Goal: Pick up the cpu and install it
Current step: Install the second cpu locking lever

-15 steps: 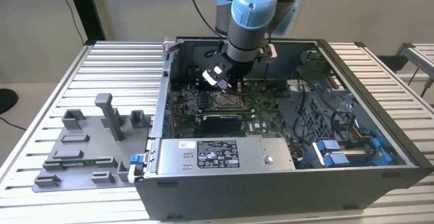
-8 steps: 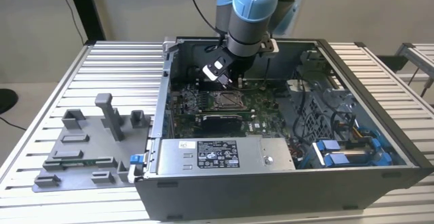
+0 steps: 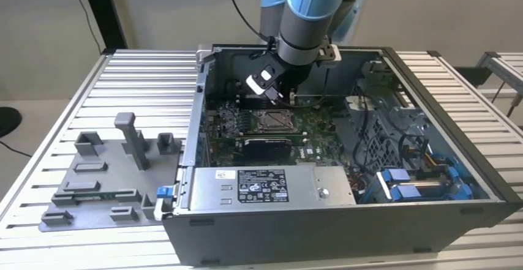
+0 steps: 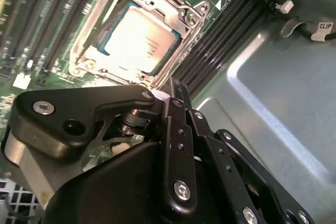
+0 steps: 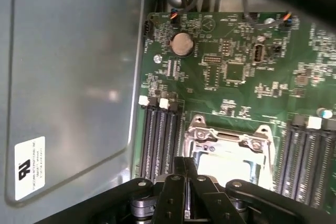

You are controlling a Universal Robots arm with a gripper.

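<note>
— Where's the cpu point(image 4: 137, 40)?

— In the socket point(image 4: 186, 11) on the green board point(image 5: 236, 61). In the second wrist view its pale top lies flat inside the metal frame. In the first wrist view a strip of it shows just past my fingertips point(image 5: 184, 174).

— And your jaws?

— Pressed together, with nothing between them. In both wrist views they sit near the socket's edge, on the side of the black memory slots point(image 4: 220, 35). I can't tell whether they touch the frame.

— Where is all that standing?

— In the exterior view my arm point(image 3: 307, 13) reaches down into the open computer case point(image 3: 457, 215), which sits on the slatted metal counter point(image 3: 143, 80). I hang over the board, above and a little behind the socket. The silver box point(image 3: 261, 187) with its label lies along the case's near wall.

— Anything else on the counter?

— A grey fixture tray point(image 3: 106, 178) with posts and pockets, toward the exterior view's left, just beside the case.

— And on the board?

— A round coin battery point(image 5: 182, 44), well apart from the socket, near the case's pale inner wall point(image 5: 73, 77).
</note>
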